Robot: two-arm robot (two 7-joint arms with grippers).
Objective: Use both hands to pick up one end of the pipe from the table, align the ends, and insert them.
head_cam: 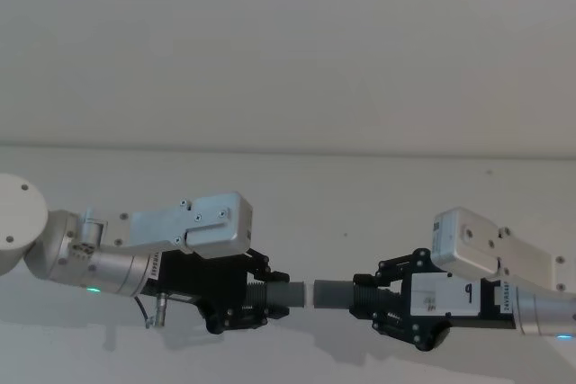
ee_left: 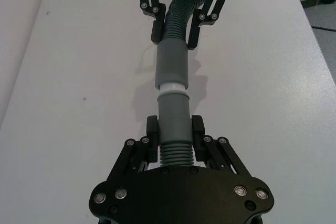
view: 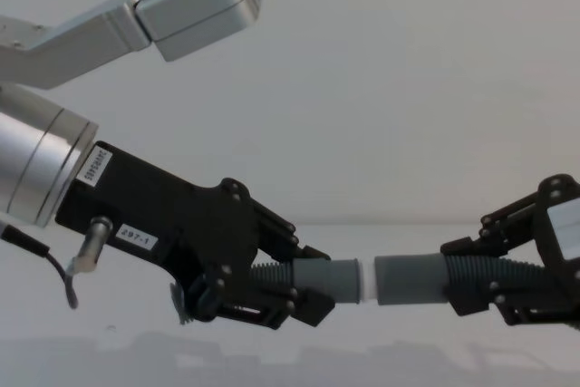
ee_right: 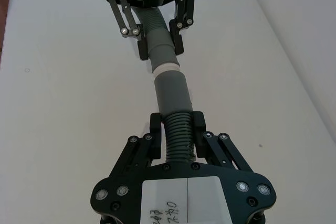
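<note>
A: Quick status on my end. Left tool (head_cam: 270, 299) is clamped on the left pipe piece (head_cam: 286, 295), fingers pinching it at the smooth cuff, where it meets the ribbed part. Right tool (head_cam: 371, 299) is clamped on the ribbed part of the right pipe piece (head_cam: 337, 295).

B: Where are the ends?

A: Landmark is the whitish tip (ee_left: 172, 87). Left piece's cuff (view: 333, 279) sits just left of it, and the tip sticks out of that cuff. Right piece's cuff (view: 410, 279) is just right of it, mouth touching or barely over the tip; I can't tell how deep.

B: Lined up?

A: Looks nearly straight from the left wrist view, both cuffs in one line through the tip. Both pieces are held up off the tabletop (ee_left: 79, 77), with a shadow under them.
</note>
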